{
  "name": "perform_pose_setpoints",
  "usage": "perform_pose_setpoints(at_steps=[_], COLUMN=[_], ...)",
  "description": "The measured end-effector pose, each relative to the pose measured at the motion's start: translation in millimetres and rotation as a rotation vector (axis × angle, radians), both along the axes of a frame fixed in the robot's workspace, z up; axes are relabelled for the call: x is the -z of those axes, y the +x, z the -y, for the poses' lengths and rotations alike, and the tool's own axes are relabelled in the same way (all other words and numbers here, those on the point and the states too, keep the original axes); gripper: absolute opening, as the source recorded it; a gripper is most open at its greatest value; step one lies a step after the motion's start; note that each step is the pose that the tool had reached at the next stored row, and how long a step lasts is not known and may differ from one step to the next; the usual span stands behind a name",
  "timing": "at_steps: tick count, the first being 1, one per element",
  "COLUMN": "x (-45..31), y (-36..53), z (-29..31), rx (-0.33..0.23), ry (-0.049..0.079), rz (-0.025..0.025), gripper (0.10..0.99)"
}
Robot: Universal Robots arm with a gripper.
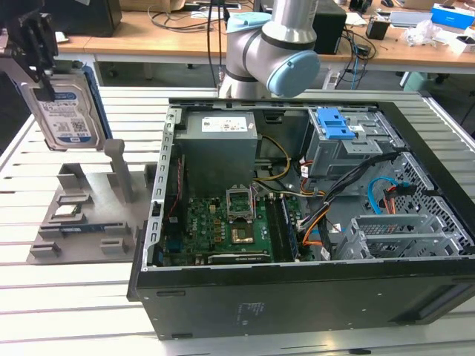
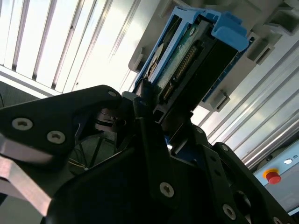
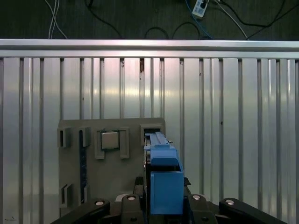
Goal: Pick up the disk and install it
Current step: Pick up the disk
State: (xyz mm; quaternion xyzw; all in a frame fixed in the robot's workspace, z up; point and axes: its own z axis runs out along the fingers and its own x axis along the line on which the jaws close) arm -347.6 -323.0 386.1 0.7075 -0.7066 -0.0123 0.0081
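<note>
Claw: the gripper (image 1: pixel 35 59) is closed on the upper end of the disk (image 1: pixel 67 111). In the second wrist view its black fingers (image 2: pixel 147 135) pinch one end of the drive.
Disk position: upper left of the exterior view, hanging upright in the air above the grey holder (image 1: pixel 82 215) and well apart from the open computer case (image 1: pixel 297 297).
Disk look: a flat silver slab with a white-and-blue label facing the camera. A blue bracket (image 3: pixel 163 179) runs along its edges, and a connector strip (image 2: pixel 180 70) is exposed on the end.
Risk, slipping: the grip seems to be on one narrow end only, so a sharp swing could tilt the drive or let it slide out.
Risk, clipping: the holder's tall post (image 1: pixel 119 170) stands near the disk's lower corner, and a low sideways move could knock it.
Risk, entry: the case wall (image 1: pixel 159 200) and loose cables (image 1: pixel 334 215) near the blue latch (image 1: pixel 338 126) could snag the bracket if the drive arrives skewed.
</note>
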Motion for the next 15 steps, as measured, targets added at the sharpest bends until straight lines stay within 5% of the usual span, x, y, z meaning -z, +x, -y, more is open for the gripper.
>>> perform_pose_setpoints(at_steps=[15], x=[-19.1], y=[0.5], z=[0.0], rx=[0.000], ry=[0.000], rz=[0.0001], gripper=[0.365])
